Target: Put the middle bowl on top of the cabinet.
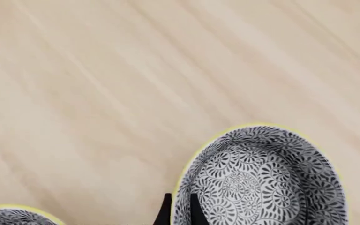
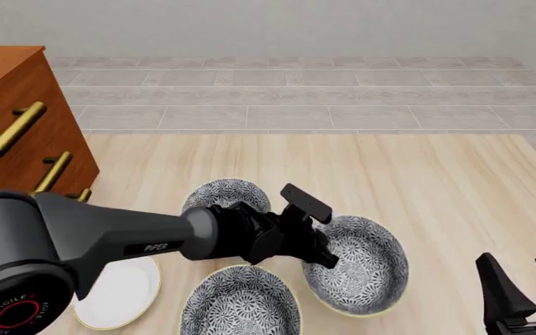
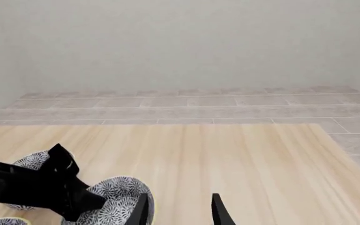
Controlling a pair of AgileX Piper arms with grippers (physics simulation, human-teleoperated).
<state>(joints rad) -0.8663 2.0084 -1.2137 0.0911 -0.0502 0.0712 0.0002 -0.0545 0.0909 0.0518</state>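
Front view: we look down, forward over worktop (image 2: 454, 181). Left wrist: close, straight down on bowl (image 1: 261, 180). Right wrist: low, level, facing wall; all share bowl.

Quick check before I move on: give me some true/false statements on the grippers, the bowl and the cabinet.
1. The left gripper has its jaws on either side of the middle bowl rim. True.
2. The middle bowl is on top of the cabinet. False: it is down at the table, beside two other patterned bowls.
3. The right gripper holds the white plate. False: its jaws are open and empty, and the plate lies on the table.
4. The cabinet stands on the left. True.
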